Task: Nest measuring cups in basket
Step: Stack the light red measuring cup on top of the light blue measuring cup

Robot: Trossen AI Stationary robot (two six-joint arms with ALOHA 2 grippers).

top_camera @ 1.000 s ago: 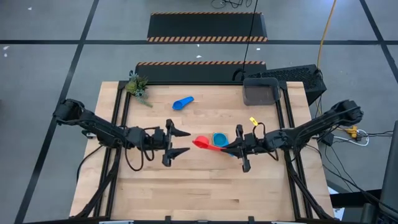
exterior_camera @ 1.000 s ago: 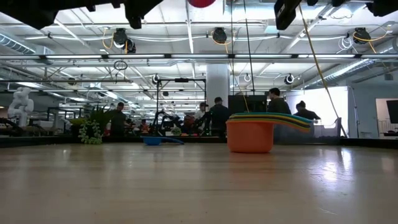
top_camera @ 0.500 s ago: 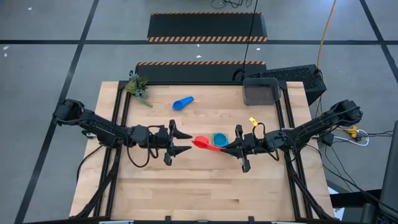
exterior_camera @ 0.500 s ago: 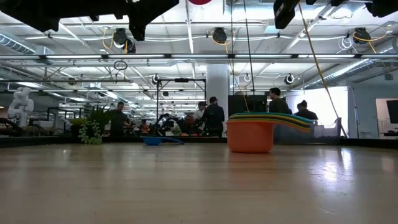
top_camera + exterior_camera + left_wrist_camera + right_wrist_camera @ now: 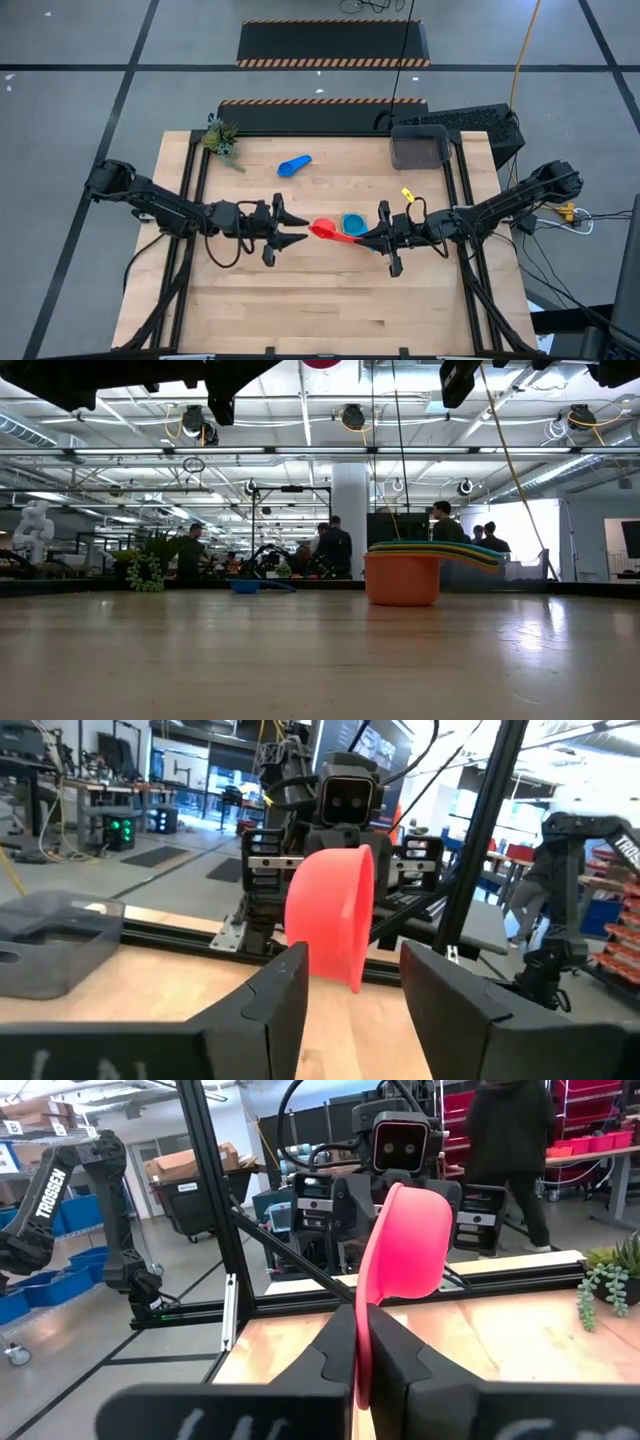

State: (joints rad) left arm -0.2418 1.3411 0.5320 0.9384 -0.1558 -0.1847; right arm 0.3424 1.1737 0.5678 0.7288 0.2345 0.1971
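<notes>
Both my pincers meet above the middle of the table, beside the stack of nested measuring cups [image 5: 353,222]. My right gripper [image 5: 362,238] is clamped tight on the handle of the red cup [image 5: 323,229], holding it up in the air just left of the stack. My left gripper [image 5: 297,227] faces it from the other side, its two fingers [image 5: 270,995] parted, with the red cup's bowl just beyond their tips; I cannot tell whether they touch it. From table height, the stack shows an orange cup [image 5: 401,579] at the bottom. A lone blue cup [image 5: 294,165] lies on the table beyond and left of the stack. The dark grey basket [image 5: 419,147] sits at the table's far edge, beyond and right of the stack.
</notes>
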